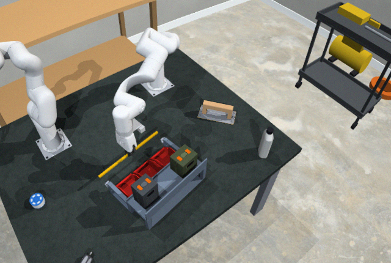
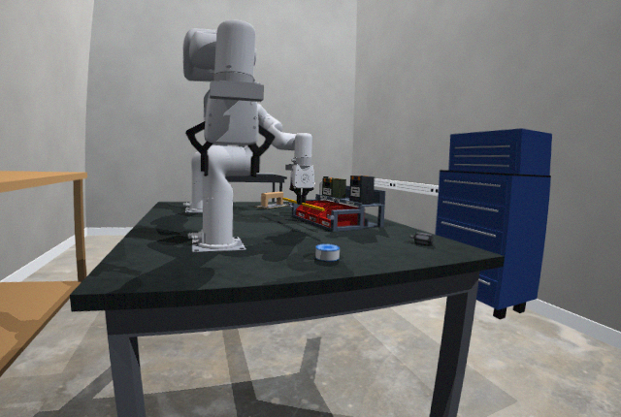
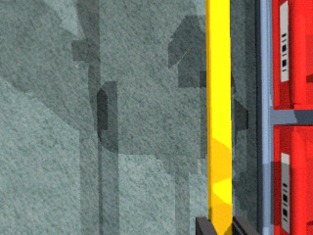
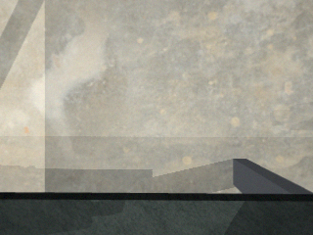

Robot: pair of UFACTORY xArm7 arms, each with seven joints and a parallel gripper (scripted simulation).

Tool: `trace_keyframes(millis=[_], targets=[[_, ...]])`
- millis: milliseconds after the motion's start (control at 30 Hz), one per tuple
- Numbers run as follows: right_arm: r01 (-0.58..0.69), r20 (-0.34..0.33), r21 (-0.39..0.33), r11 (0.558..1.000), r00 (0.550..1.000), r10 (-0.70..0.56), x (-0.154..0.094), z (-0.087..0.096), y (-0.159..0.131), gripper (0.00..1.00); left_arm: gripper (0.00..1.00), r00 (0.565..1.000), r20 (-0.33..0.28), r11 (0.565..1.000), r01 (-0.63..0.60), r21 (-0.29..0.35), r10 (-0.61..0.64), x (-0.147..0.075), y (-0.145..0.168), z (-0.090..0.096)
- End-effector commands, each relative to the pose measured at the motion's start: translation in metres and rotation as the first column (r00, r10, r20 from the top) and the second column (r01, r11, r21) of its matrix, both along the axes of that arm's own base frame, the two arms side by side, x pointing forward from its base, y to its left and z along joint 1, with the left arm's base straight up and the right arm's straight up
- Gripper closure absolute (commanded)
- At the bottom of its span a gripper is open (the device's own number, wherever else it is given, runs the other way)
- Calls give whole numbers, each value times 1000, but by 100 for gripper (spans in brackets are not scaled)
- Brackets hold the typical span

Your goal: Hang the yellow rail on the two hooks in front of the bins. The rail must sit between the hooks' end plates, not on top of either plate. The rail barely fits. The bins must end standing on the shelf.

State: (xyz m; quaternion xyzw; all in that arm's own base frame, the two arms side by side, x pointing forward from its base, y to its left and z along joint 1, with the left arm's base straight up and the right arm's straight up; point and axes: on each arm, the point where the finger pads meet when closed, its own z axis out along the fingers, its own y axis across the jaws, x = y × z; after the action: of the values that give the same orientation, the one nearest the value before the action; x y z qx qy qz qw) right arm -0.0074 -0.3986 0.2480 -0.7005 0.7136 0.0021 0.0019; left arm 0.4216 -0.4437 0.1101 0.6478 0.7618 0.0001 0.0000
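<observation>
The yellow rail (image 1: 113,165) (image 2: 313,206) (image 3: 219,98) is held level above the table, in front of the red bins (image 1: 151,169) (image 3: 298,54) and roughly parallel to their row. My left gripper (image 1: 131,152) (image 2: 302,200) (image 3: 221,227) is shut on the rail near its middle. One hook (image 1: 107,184) and the other hook (image 1: 163,140) stand at the front corners of the grey shelf (image 1: 173,197); the rail is clear of both. The red bins stand side by side in the shelf. My right gripper (image 2: 229,172) is open and empty, high above the table; its fingers are outside the right wrist view.
A dark case (image 1: 145,192) and a green case (image 1: 182,162) stand on the shelf's raised rear part. A trowel (image 1: 217,107) (image 2: 272,197), a bottle (image 1: 266,145), a blue-white round object (image 1: 37,200) (image 2: 327,252) and a small dark object (image 2: 422,239) are on the table.
</observation>
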Motion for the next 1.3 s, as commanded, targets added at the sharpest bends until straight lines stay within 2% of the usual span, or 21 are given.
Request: trace_keyframes(millis=[0, 367, 1067, 1267], targets=[[0, 0, -6, 1000, 1000, 0, 0, 2, -1, 0, 100, 1000, 4, 1000, 0, -5, 0, 1, -1, 11], [0, 0, -6, 1000, 1000, 0, 0, 2, -1, 0, 100, 1000, 4, 1000, 0, -5, 0, 1, -1, 25], [0, 0, -6, 1000, 1000, 0, 0, 2, -1, 0, 100, 1000, 4, 1000, 0, -5, 0, 1, -1, 26], [0, 0, -6, 1000, 1000, 0, 0, 2, -1, 0, 100, 1000, 4, 1000, 0, -5, 0, 40, 12, 26]])
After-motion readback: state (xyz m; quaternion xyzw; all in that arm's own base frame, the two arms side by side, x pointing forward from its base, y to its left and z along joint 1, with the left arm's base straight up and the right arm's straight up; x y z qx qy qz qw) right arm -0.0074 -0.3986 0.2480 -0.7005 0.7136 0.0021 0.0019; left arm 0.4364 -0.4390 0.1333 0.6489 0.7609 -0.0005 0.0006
